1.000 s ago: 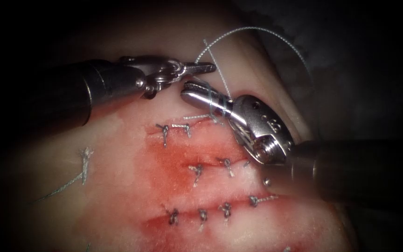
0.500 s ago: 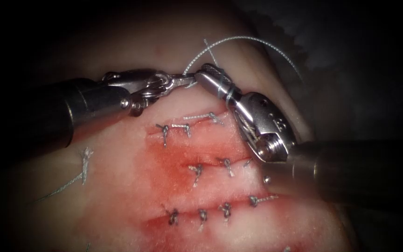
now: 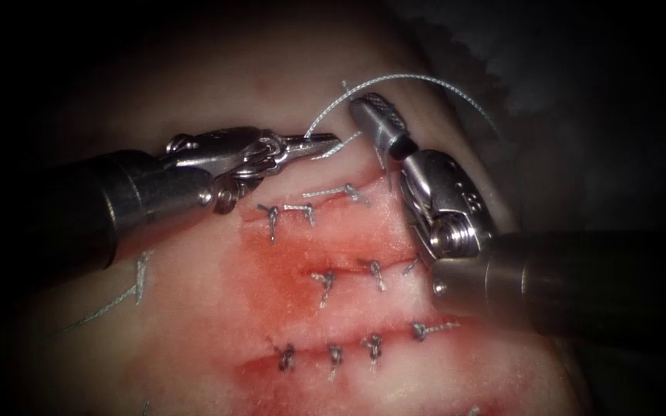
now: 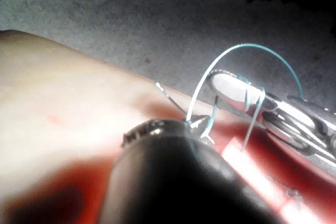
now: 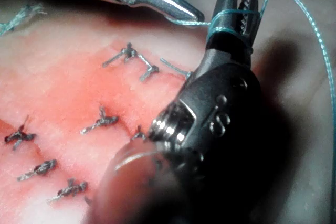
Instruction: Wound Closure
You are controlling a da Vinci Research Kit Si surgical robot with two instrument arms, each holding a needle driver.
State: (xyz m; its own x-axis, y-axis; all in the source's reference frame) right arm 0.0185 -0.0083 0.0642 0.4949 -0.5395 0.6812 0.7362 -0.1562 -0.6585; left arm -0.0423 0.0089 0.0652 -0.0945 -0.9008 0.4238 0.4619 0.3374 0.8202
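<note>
Above top cut: left end effector (image 3: 325,141) grips thread (image 3: 410,77) (looped round right end effector (image 3: 375,115), slightly parted).

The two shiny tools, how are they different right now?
The left tool lies nearly flat and points right, with its jaws shut on the thread. The right tool tilts up and away, with thread wound around its jaws, which stand slightly apart in the right wrist view. The left tool's tip is thin and pointed; the right tool's is broader and blunt. Both are silvery metal on dark shafts, above the stitched tissue.
</note>
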